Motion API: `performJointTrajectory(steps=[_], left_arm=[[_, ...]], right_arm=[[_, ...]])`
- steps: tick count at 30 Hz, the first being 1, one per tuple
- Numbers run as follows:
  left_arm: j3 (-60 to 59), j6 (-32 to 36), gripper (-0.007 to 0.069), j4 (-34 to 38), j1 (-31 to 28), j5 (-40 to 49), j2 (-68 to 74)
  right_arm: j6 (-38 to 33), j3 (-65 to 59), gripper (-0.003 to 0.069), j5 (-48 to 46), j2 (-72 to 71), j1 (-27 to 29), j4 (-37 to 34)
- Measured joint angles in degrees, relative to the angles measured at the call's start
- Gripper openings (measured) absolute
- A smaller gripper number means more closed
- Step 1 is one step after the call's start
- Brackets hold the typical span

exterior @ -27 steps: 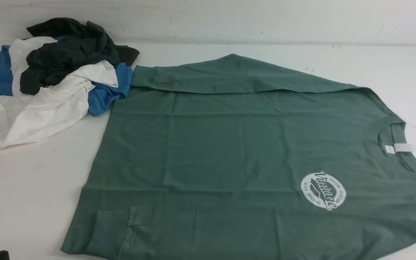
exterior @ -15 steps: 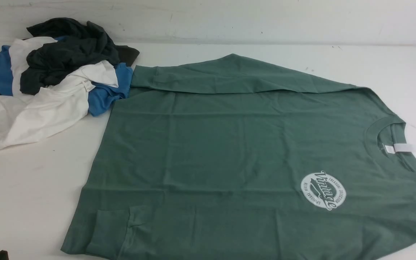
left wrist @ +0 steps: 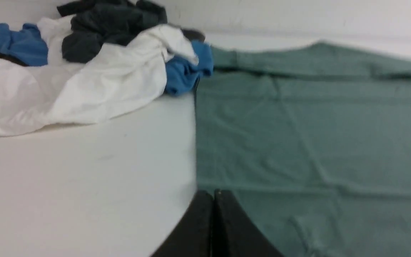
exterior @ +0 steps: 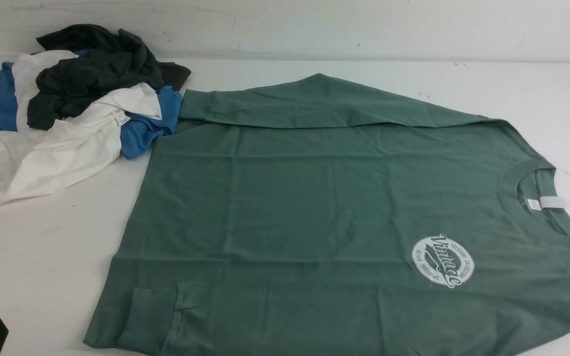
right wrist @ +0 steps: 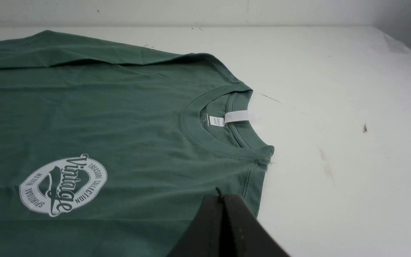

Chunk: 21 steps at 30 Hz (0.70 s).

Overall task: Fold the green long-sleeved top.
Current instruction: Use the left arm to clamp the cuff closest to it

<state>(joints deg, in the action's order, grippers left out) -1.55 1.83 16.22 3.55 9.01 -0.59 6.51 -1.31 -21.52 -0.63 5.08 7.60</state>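
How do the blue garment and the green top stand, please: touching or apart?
Touching. In the front view the blue garment butts against the sleeve end of the green long-sleeved top with no gap; the left wrist view agrees.

Top [exterior: 314, 212] lies flat on table [exterior: 42, 257], centre to R side: neck end R, hem L, far sleeve along its back edge. Clothes pile [exterior: 67, 109] at back L, touching top's far L corner. L gripper [left wrist: 212, 195] front L, beside hem.
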Motion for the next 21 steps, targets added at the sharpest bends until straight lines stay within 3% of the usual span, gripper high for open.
performJointTrajectory(steps=[5,9,15,18,21], left_arm=[[0.0,-0.66,-0.0008,8.91,0.0,-7.89,0.0],[0.0,-0.88,-0.0008,12.16,0.0,-12.21,0.0],[0.0,-2.19,-0.0008,15.53,0.0,-25.7,0.0],[0.11,-2.34,-0.0008,15.88,0.0,-30.16,0.0],[3.73,-2.41,-0.0008,16.03,0.0,-29.01,0.0]], right_arm=[[0.0,0.0,-0.0015,0.0,0.0,0.0,0.0],[-0.35,0.0,-0.0015,0.0,0.0,0.0,0.29],[-0.41,-0.06,-0.0015,0.88,0.0,0.0,0.21],[0.2,-0.33,-0.0015,4.31,0.0,0.0,-4.0],[2.35,-0.33,-0.0015,10.77,0.0,0.0,-13.82]])
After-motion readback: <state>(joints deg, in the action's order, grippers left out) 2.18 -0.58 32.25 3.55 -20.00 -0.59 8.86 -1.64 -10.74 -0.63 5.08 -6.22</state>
